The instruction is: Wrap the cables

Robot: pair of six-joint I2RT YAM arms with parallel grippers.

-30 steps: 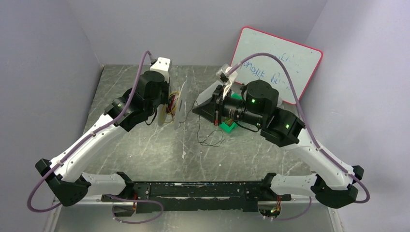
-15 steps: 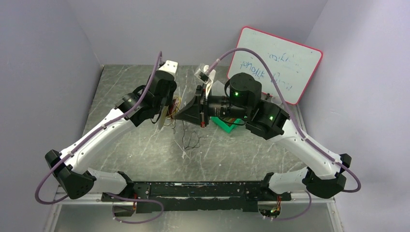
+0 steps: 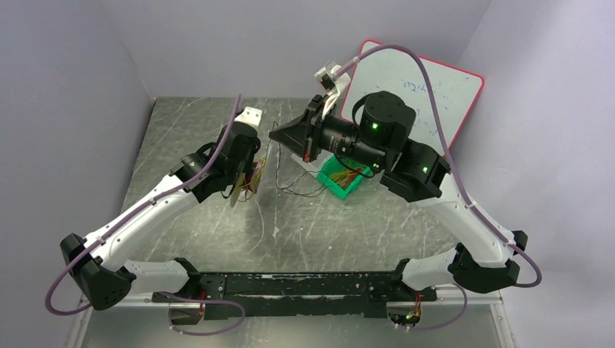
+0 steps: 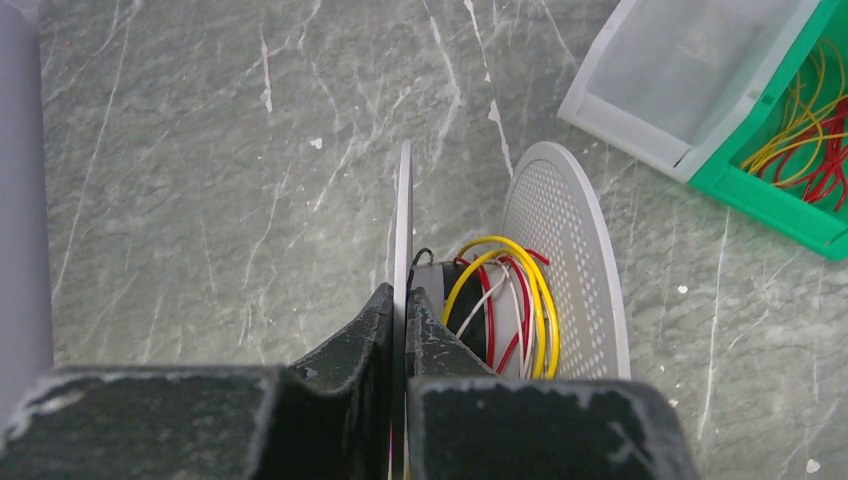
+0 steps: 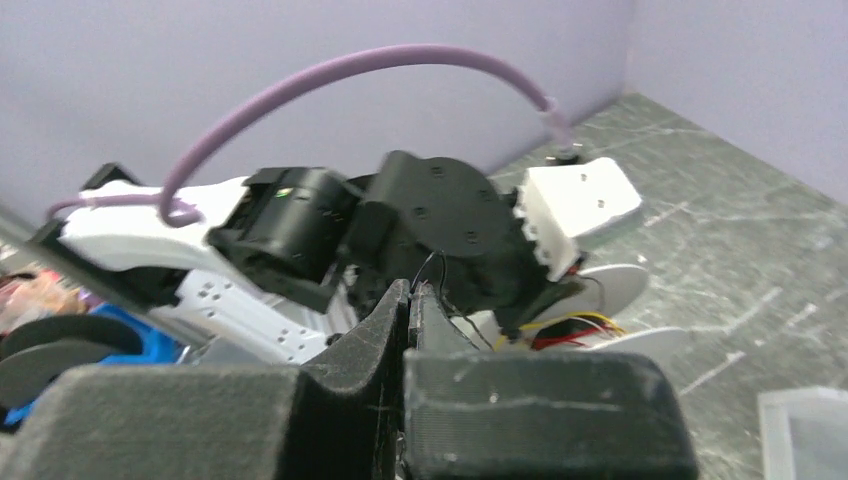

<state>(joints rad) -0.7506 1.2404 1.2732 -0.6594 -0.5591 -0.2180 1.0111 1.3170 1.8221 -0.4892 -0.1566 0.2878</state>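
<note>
Between the arms, the right gripper [image 5: 410, 292] pinches a thin black cable [image 3: 304, 193] that sags to the table [image 3: 210, 225]. The left gripper [image 4: 405, 305] clamps the white spool [image 4: 570, 240], which is wound with yellow and red cables [image 4: 505, 290]. A green bin [image 3: 347, 190] sits close to the right of the black cable, a whiteboard [image 3: 442, 80] leans against the back wall, and open tabletop lies nearer the arm bases.

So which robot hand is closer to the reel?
Left. The left gripper pinches the reel by the edge of one disc. The right gripper is off to the reel's right, not touching it, shut on a black wire.
</note>
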